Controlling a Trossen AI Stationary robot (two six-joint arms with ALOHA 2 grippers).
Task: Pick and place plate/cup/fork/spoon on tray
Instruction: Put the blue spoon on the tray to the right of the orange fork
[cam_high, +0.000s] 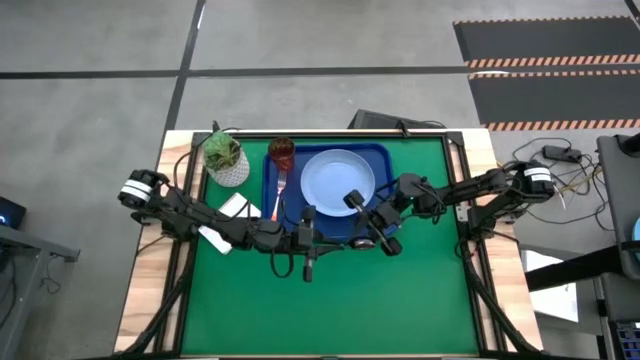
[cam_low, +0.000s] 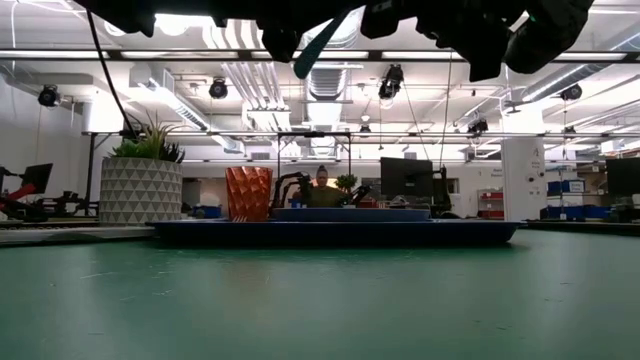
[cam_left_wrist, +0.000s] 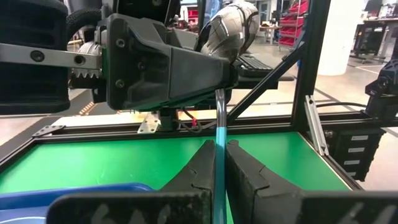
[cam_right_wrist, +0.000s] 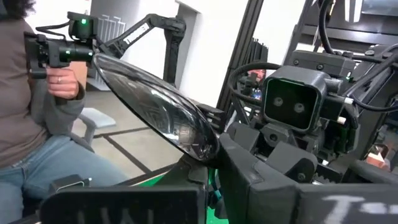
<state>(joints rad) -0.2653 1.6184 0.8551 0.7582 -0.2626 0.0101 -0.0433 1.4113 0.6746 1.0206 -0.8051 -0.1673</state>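
The left tool (cam_left_wrist: 219, 149) is seen pressed together on the light-blue handle of the small spoon (cam_left_wrist: 219, 134), whose handle stands upright between its dark fingers (cam_left_wrist: 200, 168) in the left wrist view. The right tool (cam_right_wrist: 210, 177) is closed on the same spoon close to the dark, shiny metal bowl, which juts out past its fingers in the right wrist view. Both tools meet over the near edge of the large deep-blue rectangular plastic tray (cam_high: 372, 152), the left tool (cam_high: 309, 222) beside the right tool (cam_high: 360, 214).

The spoon is carried in the air, well above the tray. In the low view its handle (cam_low: 320, 45) is tilted, the free end lower and pointing to that picture's left.

On the tray, the round, plain light-blue plate (cam_high: 335, 178) is laid near the middle. The small dark-red translucent tumbler (cam_high: 282, 152) stands at the far left corner. The small fork with the orange handle (cam_high: 279, 196) lies between plate and left rim, its long axis running near to far.

Open green mat is left on the counter (cam_high: 420, 290) in front of the tray and to its right. To its left, a white patterned pot with a green plant (cam_high: 225, 160) stands just beside the rim.
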